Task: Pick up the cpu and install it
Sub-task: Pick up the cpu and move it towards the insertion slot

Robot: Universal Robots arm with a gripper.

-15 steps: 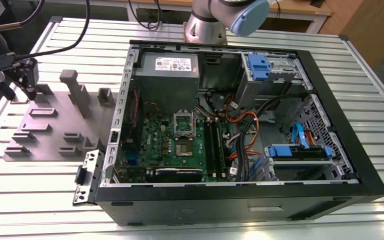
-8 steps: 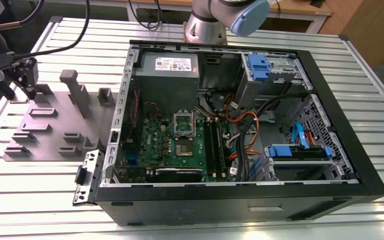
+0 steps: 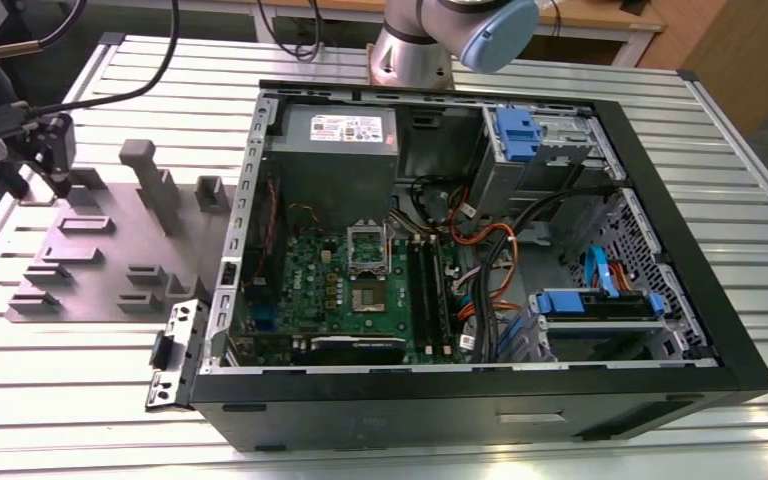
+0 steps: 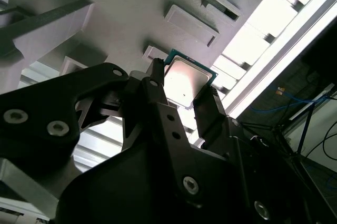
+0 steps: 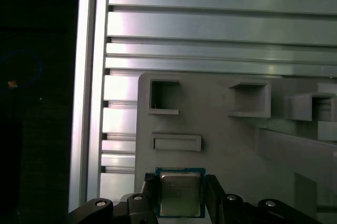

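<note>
Firstly, by descending size.

1. Slatted aluminium table: carries every item below.
2. Open computer case: lies on its side, occupying the middle of the exterior view and its right.
3. Grey tray: a flat plate with raised blocks, just beside the case on the exterior view's left.
4. Green motherboard: sits on the floor of the case. The silver socket frame at its middle appears to stand open, though that is not certain from this angle.
5. Gripper: positioned at the tray's far corner, well apart from the socket. It is narrowed onto item 6, with one of the fingers against each opposite side edge.
6. Cpu: a small flat square with a silvery lid and a green rim, lying directly between the fingertips in both wrist views, lid facing the cameras, over the tray. It hangs clear of the tray.

Handling notes for item 6: judged light, rigid and smooth-edged, so it may slip. The underside contacts are likely delicate. Hold it by the side edges only, kept level.
</note>
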